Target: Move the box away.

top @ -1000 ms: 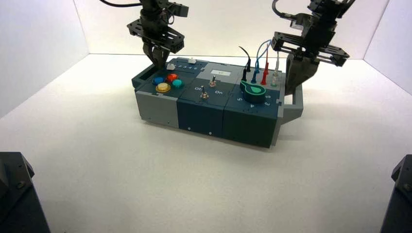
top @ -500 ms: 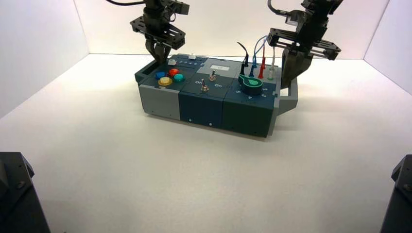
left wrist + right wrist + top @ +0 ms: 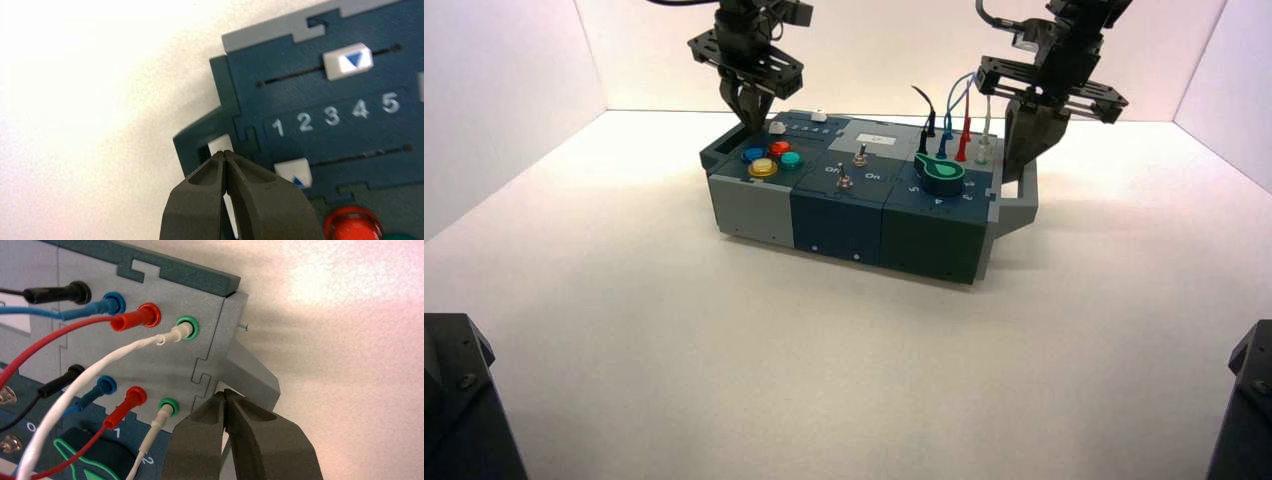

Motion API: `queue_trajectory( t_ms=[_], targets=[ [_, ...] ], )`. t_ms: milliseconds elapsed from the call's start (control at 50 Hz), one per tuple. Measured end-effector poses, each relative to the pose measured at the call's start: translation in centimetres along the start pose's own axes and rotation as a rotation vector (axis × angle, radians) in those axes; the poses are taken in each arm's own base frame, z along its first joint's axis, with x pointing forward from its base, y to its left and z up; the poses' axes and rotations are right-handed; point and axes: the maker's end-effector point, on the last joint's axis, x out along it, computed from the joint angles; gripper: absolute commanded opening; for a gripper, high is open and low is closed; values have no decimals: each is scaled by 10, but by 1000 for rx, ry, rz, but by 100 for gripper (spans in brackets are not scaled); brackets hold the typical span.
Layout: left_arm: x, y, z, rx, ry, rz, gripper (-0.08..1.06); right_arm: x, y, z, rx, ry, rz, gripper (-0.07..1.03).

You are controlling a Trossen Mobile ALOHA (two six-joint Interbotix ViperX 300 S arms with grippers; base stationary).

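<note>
The box sits on the bench toward twelve o'clock, its long axis running from just past nine, at the button end, to just past three, at the dial end. The left hand is at the nine-o'clock handle, the right hand at the three-o'clock handle; both are narrow, fingertips together.
</note>
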Motion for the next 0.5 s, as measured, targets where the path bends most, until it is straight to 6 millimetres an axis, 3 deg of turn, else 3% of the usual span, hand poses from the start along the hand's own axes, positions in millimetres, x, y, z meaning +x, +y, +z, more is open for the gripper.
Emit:
queue_trajectory(
  t_ms=[60, 220, 360, 500],
  targets=[
    [-9, -2, 1, 1, -16, -4, -3, -2, 0, 0, -5, -3, 1, -2],
    [-17, -37, 5, 69, -30, -27, -3, -10, 19, -5, -67, -10, 14, -2],
    [-25, -35, 3, 60, -37, -26, -3, -23, 37, -5, -106, -33, 34, -2],
    [-33, -34, 4, 58, -52, -24, -3, -33, 40, -6, -122, -43, 38, -2]
  ],
)
